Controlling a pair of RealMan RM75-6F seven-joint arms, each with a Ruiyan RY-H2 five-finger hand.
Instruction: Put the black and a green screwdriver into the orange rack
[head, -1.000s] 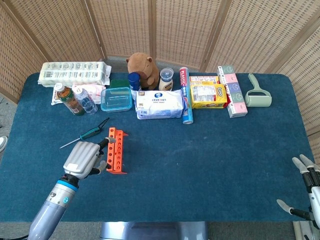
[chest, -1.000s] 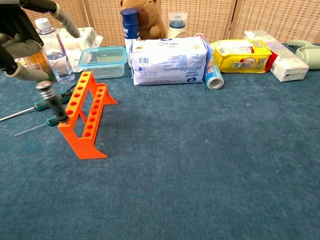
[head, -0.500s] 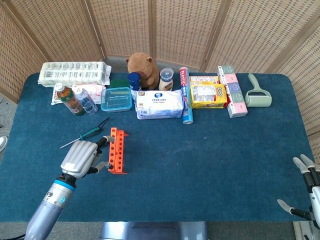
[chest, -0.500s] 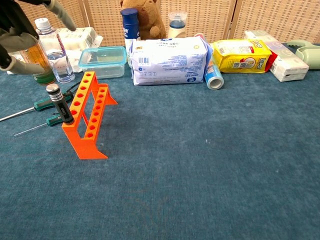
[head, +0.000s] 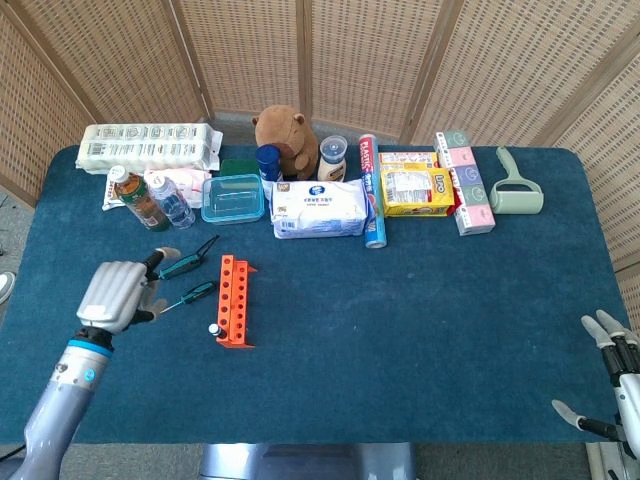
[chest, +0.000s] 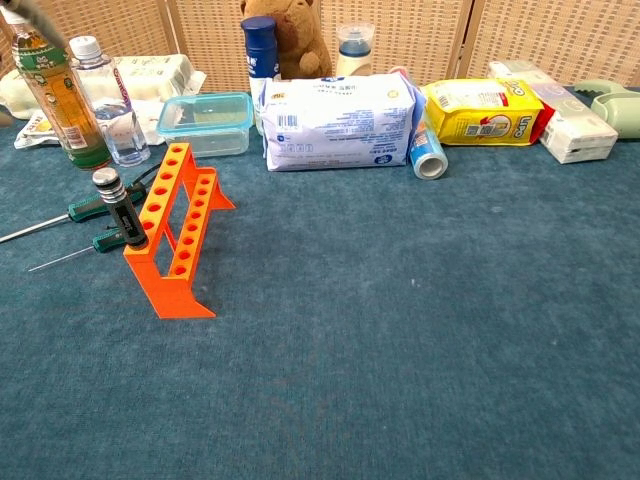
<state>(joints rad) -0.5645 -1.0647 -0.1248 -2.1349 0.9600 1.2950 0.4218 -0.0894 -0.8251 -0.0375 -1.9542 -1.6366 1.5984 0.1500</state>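
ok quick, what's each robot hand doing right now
Left robot hand: open, holding nothing, beside the green screwdrivers.
Right robot hand: open, fingers spread, empty, at the table's edge.

My left hand is up over the table, back facing me, fingers loose and holding nothing. My right hand is raised at the corner, fingers spread apart.
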